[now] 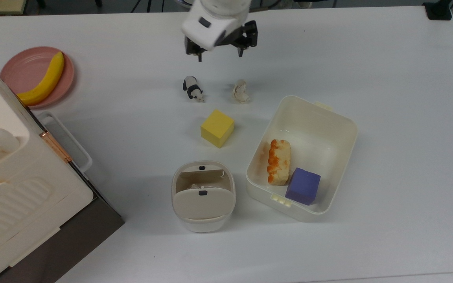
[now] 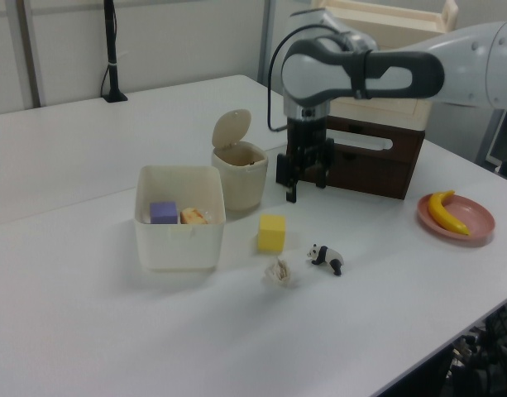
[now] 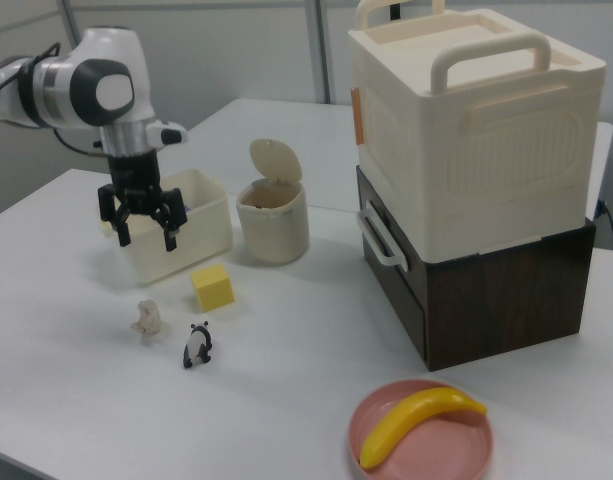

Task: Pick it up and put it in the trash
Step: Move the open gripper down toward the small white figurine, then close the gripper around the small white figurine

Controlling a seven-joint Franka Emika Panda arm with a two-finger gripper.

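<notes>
White desk (image 1: 387,59): paper wad (image 1: 241,91) lies beside the panda (image 1: 192,89), ungrabbed; gripper (image 1: 219,55) hovers, jaws wide, nothing binned yet.

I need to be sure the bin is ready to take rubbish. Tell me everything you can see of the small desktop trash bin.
The trash bin is a small cream-white container with a rounded-rectangle outline, plastic by its look. It stands upright on the white table, touching nothing else, beside the larger cream tub. Its flap lid is tipped up, leaving the mouth open. Two small dark buttons show on the lid and rim in the top view. Something pale already lies inside.
</notes>
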